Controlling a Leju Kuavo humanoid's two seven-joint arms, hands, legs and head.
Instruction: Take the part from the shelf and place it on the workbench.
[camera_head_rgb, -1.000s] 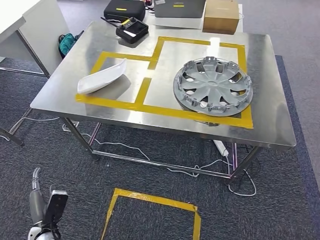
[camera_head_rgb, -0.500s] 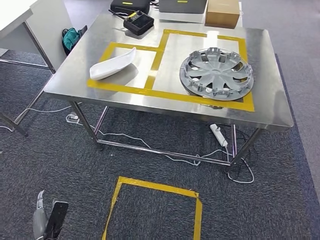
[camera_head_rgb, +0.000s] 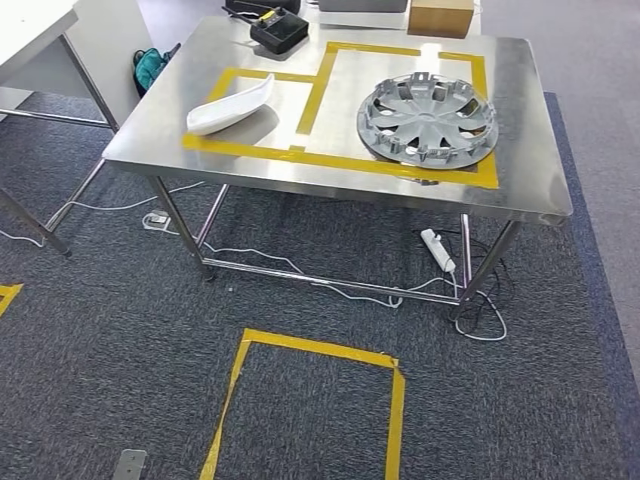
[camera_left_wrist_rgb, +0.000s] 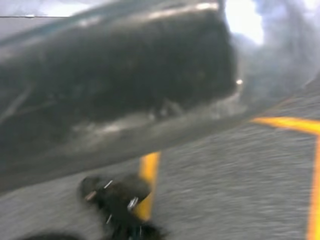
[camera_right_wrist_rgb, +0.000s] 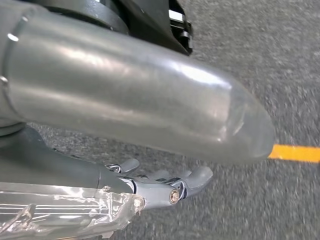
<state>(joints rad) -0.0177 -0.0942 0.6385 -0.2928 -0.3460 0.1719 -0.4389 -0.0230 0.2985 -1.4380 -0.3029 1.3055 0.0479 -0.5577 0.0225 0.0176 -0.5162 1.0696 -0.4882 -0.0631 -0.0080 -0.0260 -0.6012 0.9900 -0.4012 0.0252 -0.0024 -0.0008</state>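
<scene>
1. Head view: steel workbench (camera_head_rgb: 521, 130) ahead. Silver wheel cover (camera_head_rgb: 427, 117) lies flat inside the right yellow-taped box, white curved part (camera_head_rgb: 231, 104) inside the left one; the tape likely marks drop zones, so both look already placed. Black case (camera_head_rgb: 279, 28) sits at the far edge. Yellow taped square (camera_head_rgb: 317, 400) on the carpet is probably a standing mark. No shelf visible.
2. Left wrist view: blurred, looking down at carpet and yellow tape (camera_left_wrist_rgb: 149, 182), so the arm seems to hang. Left hand's state: cannot tell.
3. Right wrist view: right hand (camera_right_wrist_rgb: 166, 185) points down over carpet, fingers loosely extended and apart, holding nothing. Arm hangs at the robot's side.
</scene>
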